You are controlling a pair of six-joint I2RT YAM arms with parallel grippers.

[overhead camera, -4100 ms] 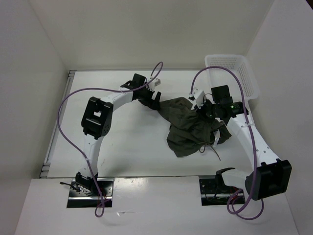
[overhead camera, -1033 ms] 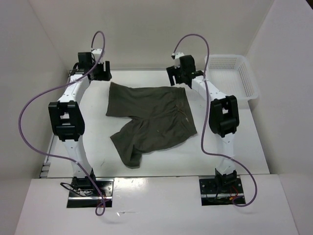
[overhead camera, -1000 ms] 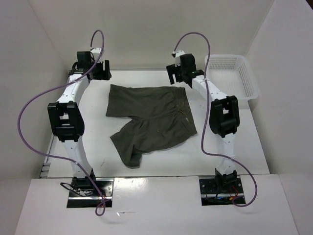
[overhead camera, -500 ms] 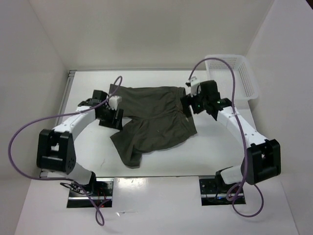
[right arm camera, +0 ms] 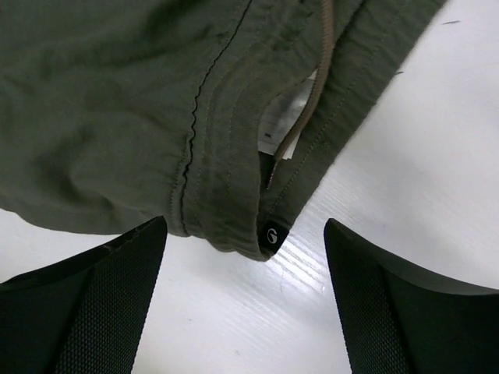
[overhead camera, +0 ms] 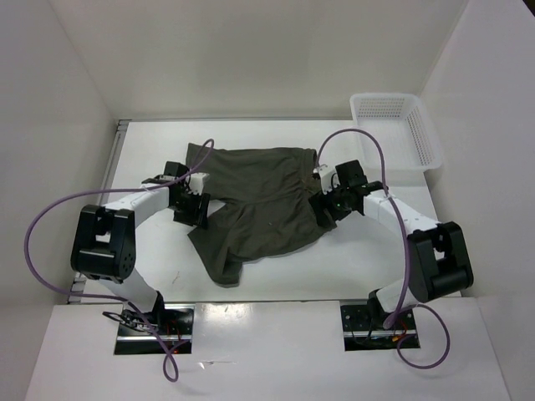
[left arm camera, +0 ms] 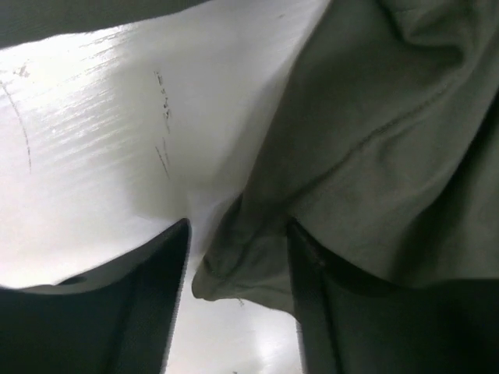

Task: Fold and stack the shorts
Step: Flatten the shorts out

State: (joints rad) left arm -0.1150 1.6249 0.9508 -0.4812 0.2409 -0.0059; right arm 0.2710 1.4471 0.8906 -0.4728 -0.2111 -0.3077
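The dark olive shorts (overhead camera: 259, 196) lie spread flat on the white table, waistband to the right and legs to the left. My left gripper (overhead camera: 192, 209) sits low at the far corner of the near leg's hem. In the left wrist view the left gripper (left arm camera: 238, 308) is open, with a folded cloth edge (left arm camera: 234, 265) between its fingers (left arm camera: 148, 312). My right gripper (overhead camera: 324, 209) is at the waistband's near corner. The right wrist view shows the right gripper (right arm camera: 245, 300) wide open, just short of the waistband corner (right arm camera: 269, 234) with its small black tag and drawstring (right arm camera: 312, 101).
A white plastic mesh basket (overhead camera: 399, 125) stands at the back right of the table. White walls close in the table at the back and on both sides. Purple cables arch over both arms.
Both arms have swung from the table's far edge down to the shorts' left and right sides. The shorts, bunched between the grippers earlier, now lie flat.
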